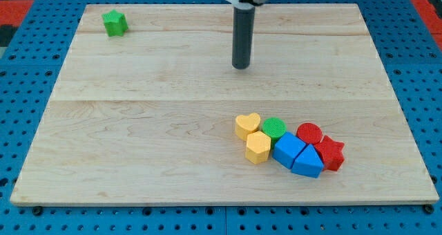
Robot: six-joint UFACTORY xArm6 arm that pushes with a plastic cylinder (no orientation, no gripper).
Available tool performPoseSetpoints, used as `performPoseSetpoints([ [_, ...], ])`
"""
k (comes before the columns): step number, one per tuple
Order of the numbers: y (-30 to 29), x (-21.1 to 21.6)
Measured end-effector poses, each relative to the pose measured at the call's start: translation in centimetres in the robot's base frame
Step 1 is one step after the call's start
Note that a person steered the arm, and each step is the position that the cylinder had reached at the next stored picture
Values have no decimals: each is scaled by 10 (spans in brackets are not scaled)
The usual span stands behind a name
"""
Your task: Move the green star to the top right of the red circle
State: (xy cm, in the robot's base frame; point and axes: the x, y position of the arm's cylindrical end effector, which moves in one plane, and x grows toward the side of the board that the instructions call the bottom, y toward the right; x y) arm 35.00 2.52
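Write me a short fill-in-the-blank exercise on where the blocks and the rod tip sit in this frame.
1. The green star sits alone near the view's top ____ corner of the board.
2. The red circle lies in the cluster at the view's bottom ____.
3. My tip touches ____ of the blocks.
4. The two yellow blocks lie on the view's ____ side of the cluster.

Missing words: left; right; none; left

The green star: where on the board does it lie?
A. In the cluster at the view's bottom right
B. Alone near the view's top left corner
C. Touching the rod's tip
B: the green star sits alone at the view's top left, far from my tip and the red circle.
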Motion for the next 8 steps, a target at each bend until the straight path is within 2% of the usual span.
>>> performPoseSetpoints([
  [1, -30, -35],
  [4, -182, -120],
  [5, -190, -154],
  [6, -262, -152],
  [7, -273, -116],
  [8, -215, -99],
])
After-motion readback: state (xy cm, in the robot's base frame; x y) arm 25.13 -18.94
